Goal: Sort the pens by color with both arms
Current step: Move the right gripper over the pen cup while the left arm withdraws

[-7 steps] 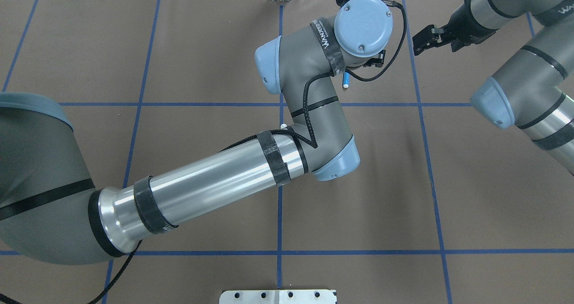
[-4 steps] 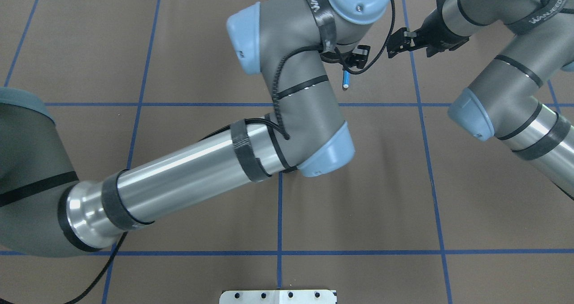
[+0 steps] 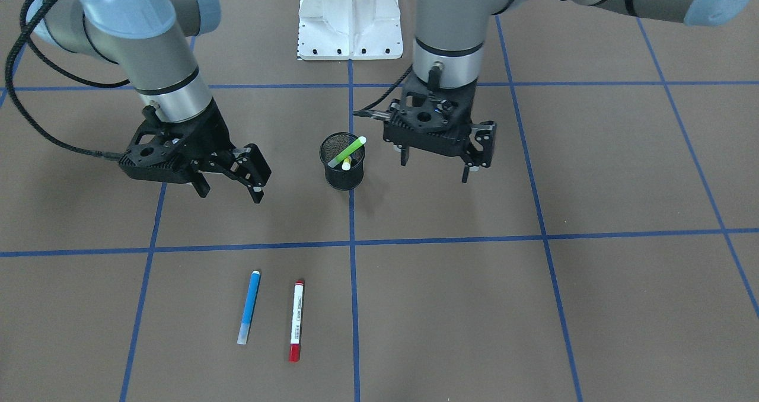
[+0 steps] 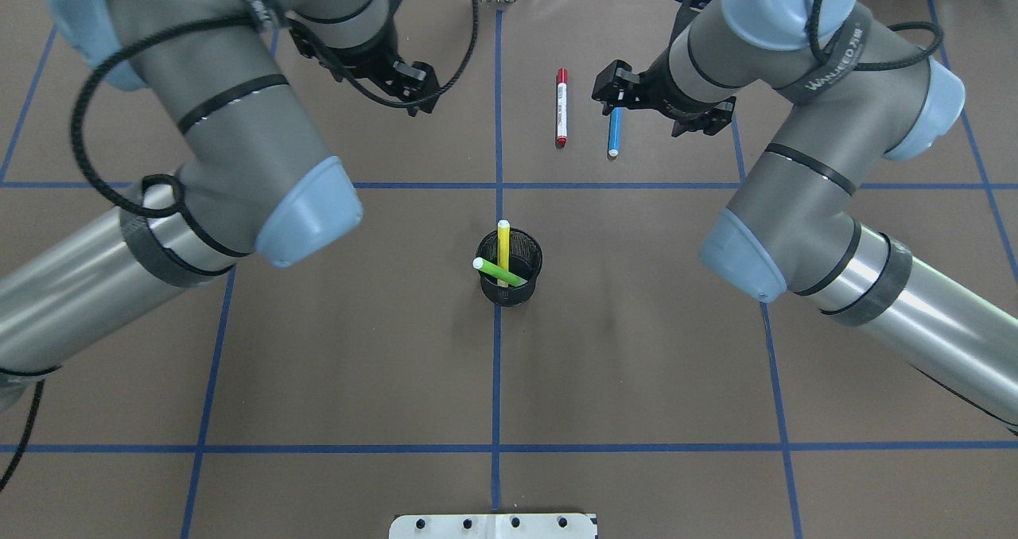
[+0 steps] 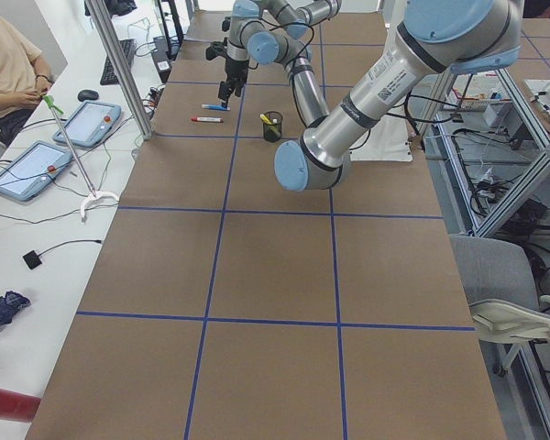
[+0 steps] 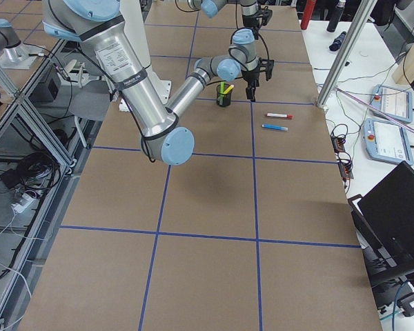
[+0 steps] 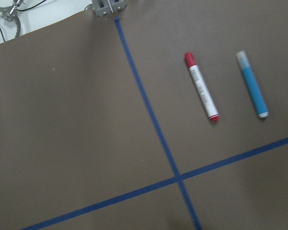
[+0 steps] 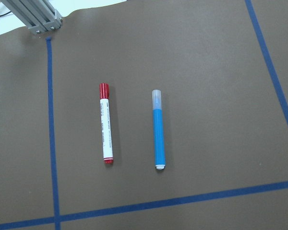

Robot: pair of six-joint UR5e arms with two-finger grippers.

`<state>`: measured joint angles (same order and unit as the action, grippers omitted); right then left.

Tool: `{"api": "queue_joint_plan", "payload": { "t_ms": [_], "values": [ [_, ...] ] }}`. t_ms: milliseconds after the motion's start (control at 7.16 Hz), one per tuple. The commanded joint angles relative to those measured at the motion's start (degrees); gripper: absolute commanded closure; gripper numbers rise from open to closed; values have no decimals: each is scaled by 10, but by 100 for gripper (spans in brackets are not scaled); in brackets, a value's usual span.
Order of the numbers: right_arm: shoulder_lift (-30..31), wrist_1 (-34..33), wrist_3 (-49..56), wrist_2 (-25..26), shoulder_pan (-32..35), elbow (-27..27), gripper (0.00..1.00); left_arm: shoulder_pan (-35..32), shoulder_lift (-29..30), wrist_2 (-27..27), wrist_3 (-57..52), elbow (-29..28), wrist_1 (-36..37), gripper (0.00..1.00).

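Swung clear of the centre since a second ago, left hand (image 3: 437,162) spread and empty above the surface (image 3: 533,307), right hand (image 3: 228,188) spread and empty above blue pen (image 3: 249,307) and red-capped pen (image 3: 296,321) lying side by side, green pen (image 3: 351,150) and yellow pen (image 3: 346,163) standing in mesh cup (image 3: 343,176)

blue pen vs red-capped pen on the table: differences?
Colour: the blue pen has a blue barrel with a pale cap; the red-capped pen has a white barrel with red at both ends. Markings: the red-capped pen carries printed text, the blue pen looks plain. Place: the red-capped pen lies nearer the tape line, the blue pen farther. Shared: both lie flat on the table, roughly parallel, apart, ungripped.
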<state>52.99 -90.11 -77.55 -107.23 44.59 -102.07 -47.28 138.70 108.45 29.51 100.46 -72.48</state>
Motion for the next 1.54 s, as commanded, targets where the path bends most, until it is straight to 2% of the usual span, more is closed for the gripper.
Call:
{"api": "queue_joint_plan", "payload": {
  "t_ms": [0, 140, 279, 419, 559, 699, 838, 1118, 1258, 1397],
  "values": [
    [-95, -151, -62, 19, -51, 2, 1, -55, -63, 36, -116, 19, -11, 0],
    [-127, -182, -72, 15, -69, 11, 1, -68, -94, 37, -128, 18, -48, 0],
    [-140, -184, -75, -21, -74, 16, 2, -70, -108, 37, -128, 15, -71, 0],
    [-142, -184, -67, -87, -73, 27, 2, -70, -109, 37, -127, 17, -72, 0],
    [-158, -184, -66, -106, -75, 61, 2, -70, -108, 36, -125, 19, -72, 0],
    [-190, -183, -61, -139, -76, 126, 2, -72, -108, 36, -124, 22, -72, 0],
    [-196, -178, -47, -147, -84, 153, 2, -74, -108, 35, -123, 22, -72, 0],
    [-193, -129, -53, -142, -103, 161, 6, -74, -106, 35, -121, 31, -73, 0],
    [-191, -104, -57, -139, -112, 184, 15, -74, -106, 35, -121, 33, -73, 0],
    [-189, -76, -72, -134, -113, 208, 37, -74, -106, 35, -121, 34, -73, 0]
  ]
}}
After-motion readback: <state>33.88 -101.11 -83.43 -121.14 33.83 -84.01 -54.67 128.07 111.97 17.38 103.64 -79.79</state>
